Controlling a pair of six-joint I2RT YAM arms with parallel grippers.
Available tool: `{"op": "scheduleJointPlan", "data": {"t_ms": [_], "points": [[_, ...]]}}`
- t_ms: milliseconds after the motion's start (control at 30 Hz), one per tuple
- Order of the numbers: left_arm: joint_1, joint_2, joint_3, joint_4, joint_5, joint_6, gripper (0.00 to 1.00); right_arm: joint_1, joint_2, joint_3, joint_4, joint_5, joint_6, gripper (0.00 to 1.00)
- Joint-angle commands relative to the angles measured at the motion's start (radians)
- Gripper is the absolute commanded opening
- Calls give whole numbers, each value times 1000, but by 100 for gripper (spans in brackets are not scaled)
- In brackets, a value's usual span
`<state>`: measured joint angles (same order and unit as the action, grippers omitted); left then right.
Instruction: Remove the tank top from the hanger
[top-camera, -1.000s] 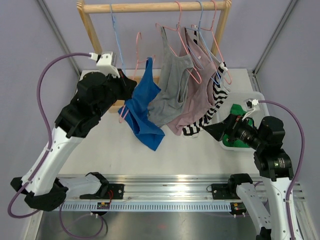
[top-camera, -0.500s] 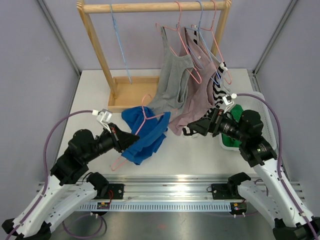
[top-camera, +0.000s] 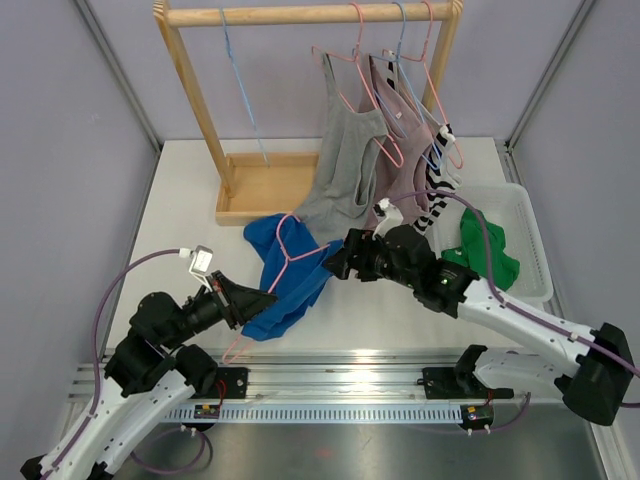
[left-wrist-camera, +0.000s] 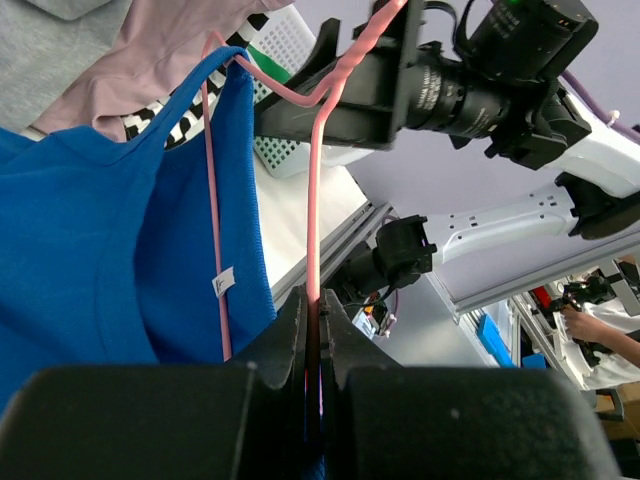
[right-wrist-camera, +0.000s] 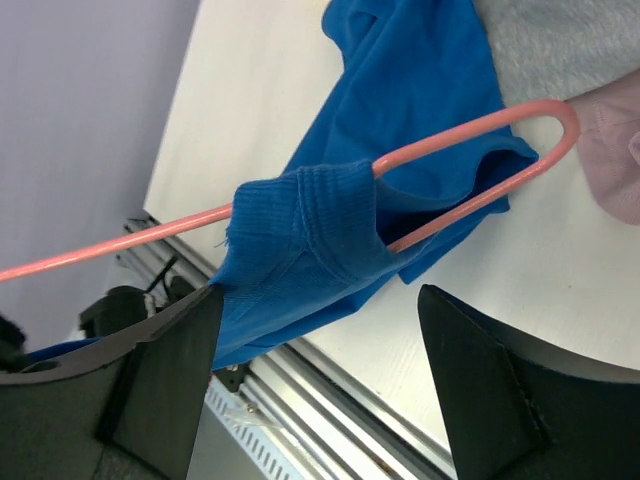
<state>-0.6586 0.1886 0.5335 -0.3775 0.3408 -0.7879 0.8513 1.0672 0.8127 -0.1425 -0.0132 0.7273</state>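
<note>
left gripper (left-wrist-camera: 315, 300) clamped on the pink hanger (left-wrist-camera: 312, 180) wire. blue tank top (top-camera: 283, 288) drapes on it, between the two grippers. right gripper (right-wrist-camera: 320, 300) open, jaws either side of the strap (right-wrist-camera: 305, 240) wrapped over the hanger arm. strap dead ahead, hanger arm running across the gap. right arm nearer. other strap hidden, can't tell if pads touch cloth

You're in a robot lab cell, plain lilac walls (top-camera: 60, 130), metal rail (top-camera: 340, 371) along your white table (top-camera: 185, 235), purple cables (top-camera: 100, 330).
</note>
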Motion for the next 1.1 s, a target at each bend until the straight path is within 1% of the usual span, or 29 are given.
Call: {"op": "scheduleJointPlan", "data": {"t_ms": [0,100,200,233,300,333,367,433,533,600,667,700,833,933,1000,1067], "points": [[-1,-17,0,74,38,-36,0,43,51,88,75,157,-46,84],[-1,-20,8,62,35,-30,0,45,92,98,115,139,-65,77],[-1,-15,19,34,27,-19,0,43,114,98,132,144,-77,63],[-1,-15,23,28,24,-16,0,45,119,100,130,148,-81,51],[-1,-17,28,11,20,-13,0,43,129,103,130,165,-97,41],[-1,-18,31,2,14,-7,0,43,131,105,132,174,-104,33],[-1,-20,39,-12,14,-4,0,43,129,103,132,202,-117,20],[-1,-21,51,-43,1,12,0,43,128,103,123,228,-134,0],[-1,-20,74,-110,-25,44,0,43,108,111,74,306,-160,0],[-1,-14,97,-144,-26,81,0,42,108,127,2,419,-172,0],[-1,-3,114,-188,-5,107,0,25,126,149,-52,516,-190,0],[-1,6,121,-199,21,124,0,11,138,176,-99,528,-196,0],[-1,-8,125,-195,58,125,0,-55,220,249,-204,527,-197,0],[-1,-32,149,-198,66,125,0,-104,305,292,-298,533,-158,0],[-1,-38,177,-219,58,147,0,-118,327,305,-328,515,-147,0],[-1,-38,236,-265,41,171,0,-118,329,296,-322,451,-157,0]]}}
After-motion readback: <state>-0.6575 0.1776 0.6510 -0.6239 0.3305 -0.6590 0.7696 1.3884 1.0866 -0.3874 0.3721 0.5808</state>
